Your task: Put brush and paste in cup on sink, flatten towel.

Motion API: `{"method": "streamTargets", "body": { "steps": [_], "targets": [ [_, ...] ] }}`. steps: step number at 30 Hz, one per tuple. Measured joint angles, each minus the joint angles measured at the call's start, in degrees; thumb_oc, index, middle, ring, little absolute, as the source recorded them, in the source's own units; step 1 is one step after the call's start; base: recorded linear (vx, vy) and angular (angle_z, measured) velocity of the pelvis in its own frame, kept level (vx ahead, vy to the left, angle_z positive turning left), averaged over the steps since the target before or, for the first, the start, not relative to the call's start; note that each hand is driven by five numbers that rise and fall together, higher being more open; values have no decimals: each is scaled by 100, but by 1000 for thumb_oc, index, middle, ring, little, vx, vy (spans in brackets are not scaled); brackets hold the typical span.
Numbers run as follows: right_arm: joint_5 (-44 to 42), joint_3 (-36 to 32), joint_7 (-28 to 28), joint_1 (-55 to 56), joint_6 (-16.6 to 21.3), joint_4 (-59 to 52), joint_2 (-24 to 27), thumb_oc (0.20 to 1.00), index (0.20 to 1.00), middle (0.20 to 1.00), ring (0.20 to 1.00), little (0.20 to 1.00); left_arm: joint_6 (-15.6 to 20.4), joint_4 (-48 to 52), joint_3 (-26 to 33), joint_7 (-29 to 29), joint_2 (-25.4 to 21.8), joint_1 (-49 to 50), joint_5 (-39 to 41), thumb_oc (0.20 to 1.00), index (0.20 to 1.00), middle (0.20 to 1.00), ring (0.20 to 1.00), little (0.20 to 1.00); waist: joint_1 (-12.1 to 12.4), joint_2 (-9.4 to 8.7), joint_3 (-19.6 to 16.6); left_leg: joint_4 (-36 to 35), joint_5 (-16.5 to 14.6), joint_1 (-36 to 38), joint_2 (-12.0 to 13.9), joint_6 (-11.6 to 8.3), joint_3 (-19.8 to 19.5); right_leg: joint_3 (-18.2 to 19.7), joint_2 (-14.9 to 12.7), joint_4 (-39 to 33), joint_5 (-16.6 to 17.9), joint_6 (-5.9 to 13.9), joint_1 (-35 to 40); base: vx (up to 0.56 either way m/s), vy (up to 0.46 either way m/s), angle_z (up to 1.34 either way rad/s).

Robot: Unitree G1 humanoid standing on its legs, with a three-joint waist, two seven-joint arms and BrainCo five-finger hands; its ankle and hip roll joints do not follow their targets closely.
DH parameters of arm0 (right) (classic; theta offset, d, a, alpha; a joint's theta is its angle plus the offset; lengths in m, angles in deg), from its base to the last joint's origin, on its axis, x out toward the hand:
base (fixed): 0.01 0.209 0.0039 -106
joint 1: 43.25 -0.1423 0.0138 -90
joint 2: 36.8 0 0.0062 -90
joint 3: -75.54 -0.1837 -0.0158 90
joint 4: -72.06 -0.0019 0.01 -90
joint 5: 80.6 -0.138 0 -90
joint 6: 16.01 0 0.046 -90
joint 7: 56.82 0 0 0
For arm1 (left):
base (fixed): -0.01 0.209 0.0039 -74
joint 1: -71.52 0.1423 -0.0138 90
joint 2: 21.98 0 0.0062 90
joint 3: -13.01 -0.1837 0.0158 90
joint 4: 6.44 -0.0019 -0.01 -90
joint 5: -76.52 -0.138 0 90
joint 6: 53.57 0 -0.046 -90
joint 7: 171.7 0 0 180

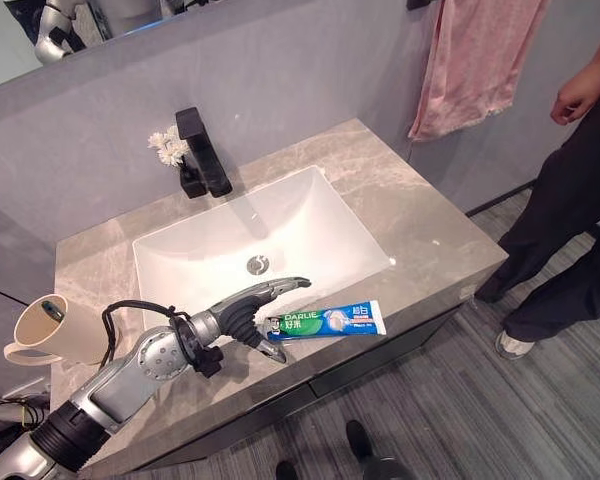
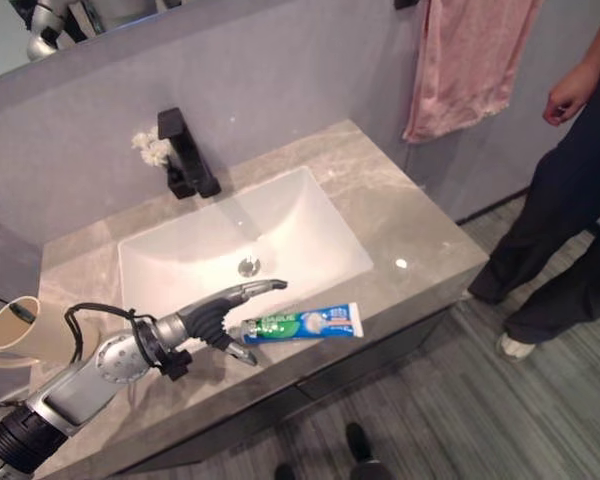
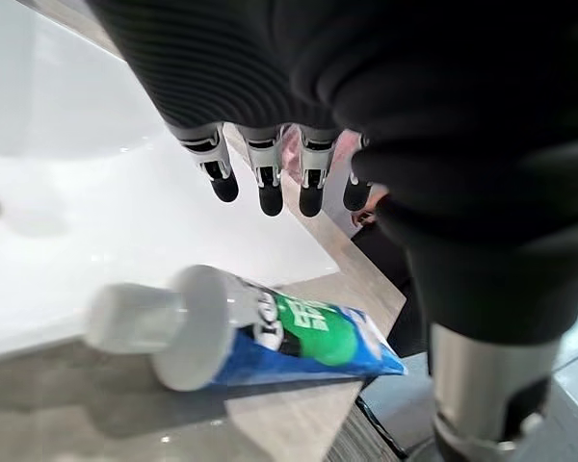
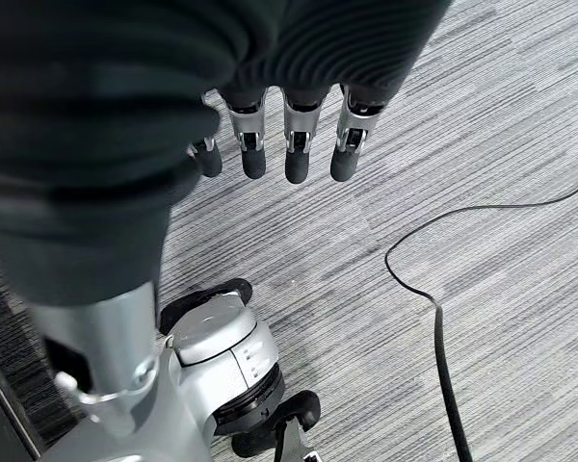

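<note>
A blue and green toothpaste tube [image 1: 332, 320] lies on the counter's front strip, white cap [image 3: 135, 318] pointing toward my left hand [image 1: 242, 318]. That hand is open. Its straight fingers [image 3: 268, 183] reach over the cap end and its thumb hovers above the counter beside the cap, touching nothing that I can tell. A beige cup [image 1: 58, 328] stands upright at the counter's left end with something dark in its mouth. A pink towel [image 1: 475, 60] hangs bunched on the wall at the upper right. My right hand [image 4: 289, 144] hangs open above the striped floor.
A white basin [image 1: 280, 225] is set into the grey stone counter [image 1: 430, 235]. A black faucet [image 1: 202, 150] and small white flowers [image 1: 167, 148] stand behind it. A person in dark trousers [image 1: 565, 210] stands at the right, close to the towel.
</note>
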Motion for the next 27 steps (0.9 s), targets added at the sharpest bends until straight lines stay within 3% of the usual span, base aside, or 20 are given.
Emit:
{"method": "streamTargets", "body": {
  "steps": [14, 27],
  "targets": [
    [-6, 3, 3, -72, 2, 1, -2, 1000, 1000, 1000, 1000, 1000, -77, 156, -45, 168, 0, 2, 438, 1000, 1000, 1000, 1000, 1000, 4, 24, 118, 2, 1, -3, -10, 1, -54, -73, -21, 0, 2, 6, 19, -5, 1, 2],
    [-225, 17, -7, -190, 5, 1, -1, 1000, 1000, 1000, 1000, 1000, -160, 353, -692, 314, 2, -211, 693, 1000, 1000, 1000, 1000, 1000, 11, 141, 306, 7, 2, -23, -11, 1, -70, -95, -23, 0, -3, -1, 4, 0, 0, 0]
  ]
}}
